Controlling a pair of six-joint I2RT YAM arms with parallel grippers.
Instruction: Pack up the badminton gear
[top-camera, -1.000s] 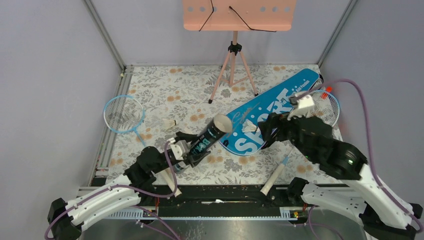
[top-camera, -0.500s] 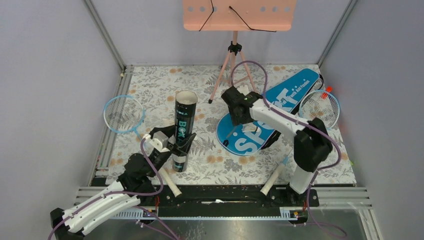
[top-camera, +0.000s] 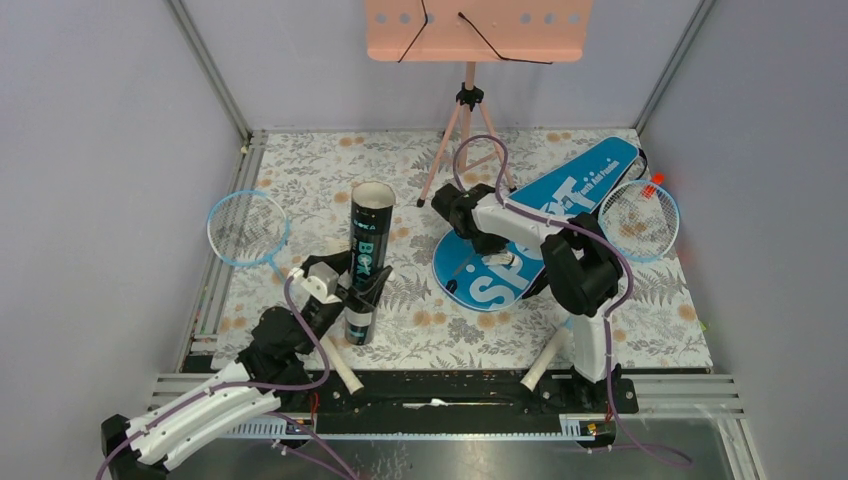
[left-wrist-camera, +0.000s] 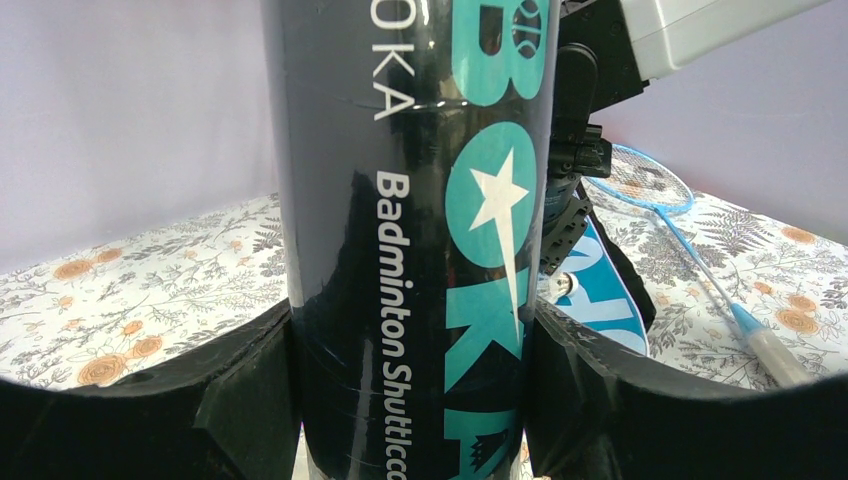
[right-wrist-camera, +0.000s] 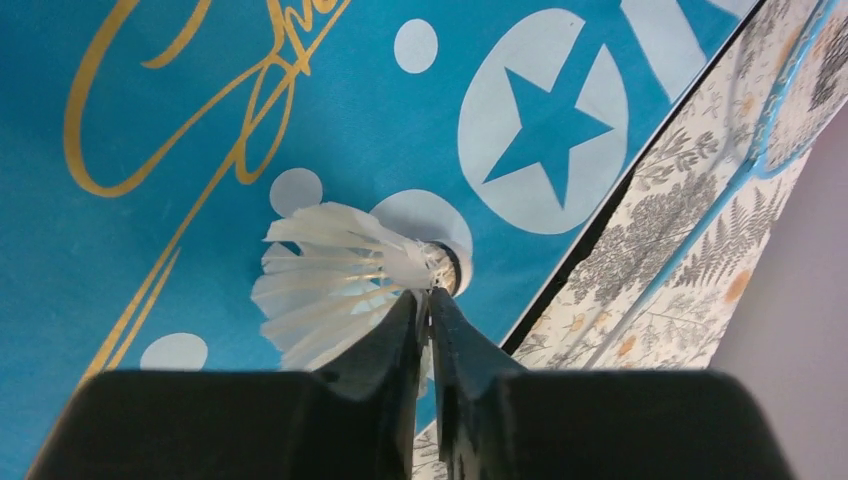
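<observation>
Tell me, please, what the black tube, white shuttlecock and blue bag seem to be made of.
Glossy black tube: coated cardboard or plastic, judging by its sharp reflections. White feather shuttlecock: overlapping vanes, real or synthetic feather. Blue printed bag: smooth matte fabric or vinyl, probably; no weave shows.

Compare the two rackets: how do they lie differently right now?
The left racket lies far from the blue bag; the right racket has its head beside it. The left racket's handle slants toward the near right, the right racket's toward the near left. Both lie flat, light-blue-rimmed, unpacked.
</observation>
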